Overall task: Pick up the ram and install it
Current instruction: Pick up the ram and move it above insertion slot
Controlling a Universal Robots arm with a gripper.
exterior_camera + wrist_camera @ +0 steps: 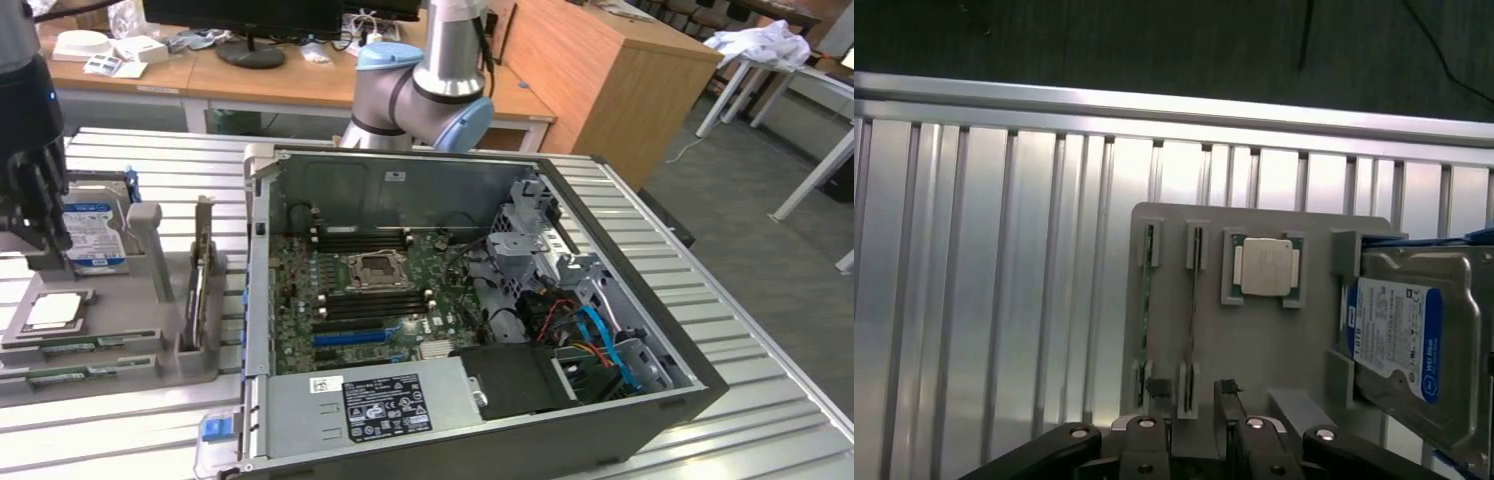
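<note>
The tool (1199,440), jaws seen apart, is best centred over the ram (1147,300), at nine o'clock of the computer case (387,185), and closed squarely.

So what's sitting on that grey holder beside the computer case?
A silvery processor chip, a blue-labelled hard drive and two thin ram sticks standing on edge in slots. The gripper covers one end of the holder, hiding what lies there.

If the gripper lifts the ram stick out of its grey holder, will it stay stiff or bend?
The ram stick is a thin green board, so it is probably stiff and light. It stands on edge in slots of the grey holder; without them it would likely tip flat.
</note>
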